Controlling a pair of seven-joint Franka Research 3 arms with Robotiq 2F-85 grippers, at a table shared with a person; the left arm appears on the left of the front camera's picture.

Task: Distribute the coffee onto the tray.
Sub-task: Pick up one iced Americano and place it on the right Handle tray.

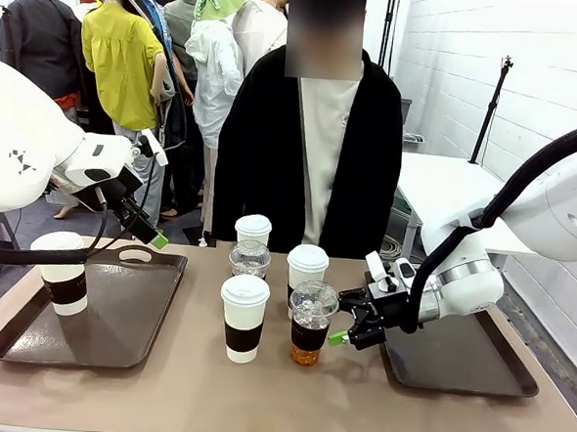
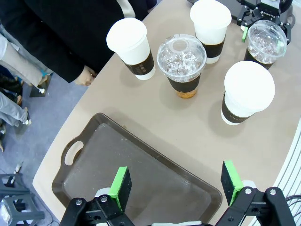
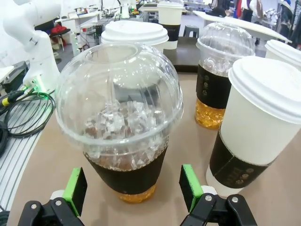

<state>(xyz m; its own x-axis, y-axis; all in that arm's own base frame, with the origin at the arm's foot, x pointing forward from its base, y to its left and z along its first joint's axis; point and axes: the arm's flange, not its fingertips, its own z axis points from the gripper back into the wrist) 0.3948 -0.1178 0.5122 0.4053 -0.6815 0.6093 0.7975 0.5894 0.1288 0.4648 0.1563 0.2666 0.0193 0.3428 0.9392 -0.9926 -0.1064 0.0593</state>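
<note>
Several coffee cups stand mid-table. In front, a white lidded cup (image 1: 244,316) stands beside a dome-lidded iced cup (image 1: 310,322). Behind them are a white cup (image 1: 307,270), an iced cup (image 1: 250,260) and a white cup (image 1: 252,230). One more white cup (image 1: 63,273) stands on the left tray (image 1: 135,314). My right gripper (image 1: 345,329) is open at the front iced cup (image 3: 120,122), a green pad (image 3: 190,186) on either side of its base and apart from it. My left gripper (image 1: 154,235) hangs open above the left tray (image 2: 141,169), nothing between its fingers (image 2: 121,187).
A second brown tray (image 1: 461,362) lies at the right under my right arm. A person in a black jacket (image 1: 263,146) stands at the far edge, a hand (image 2: 87,75) by the table's rim. In the right wrist view a white cup (image 3: 261,127) stands close on the right.
</note>
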